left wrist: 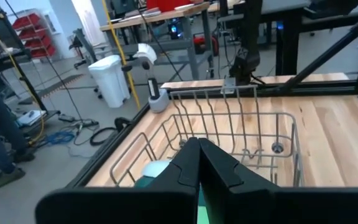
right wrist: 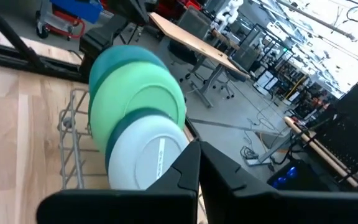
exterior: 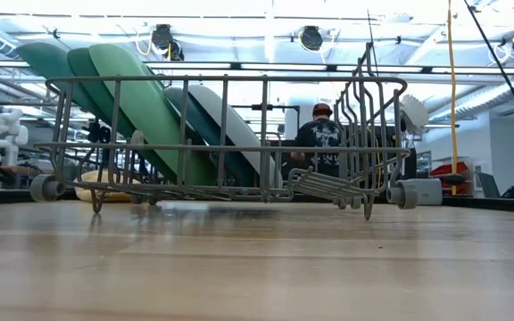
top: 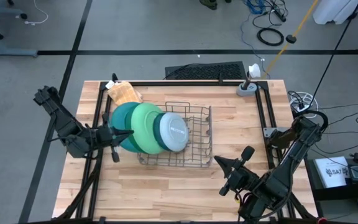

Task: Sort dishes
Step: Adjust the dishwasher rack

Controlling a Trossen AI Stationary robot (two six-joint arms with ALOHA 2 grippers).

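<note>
Several plates [top: 148, 127] lean stacked in the wire rack [top: 194, 146]. Your left end effector [top: 128, 132], closed and empty, sits beside them; right end effector [top: 219, 163], closed, waits near the rack. Sorting seems finished; next, retract.

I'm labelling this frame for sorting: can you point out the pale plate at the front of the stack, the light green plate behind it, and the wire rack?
pale blue-grey plate [top: 174, 132], high view, on its face.
light green plate [top: 145, 124], high view, on its exposed face.
wire rack [top: 201, 134], high view, on its bare wire floor.
</note>
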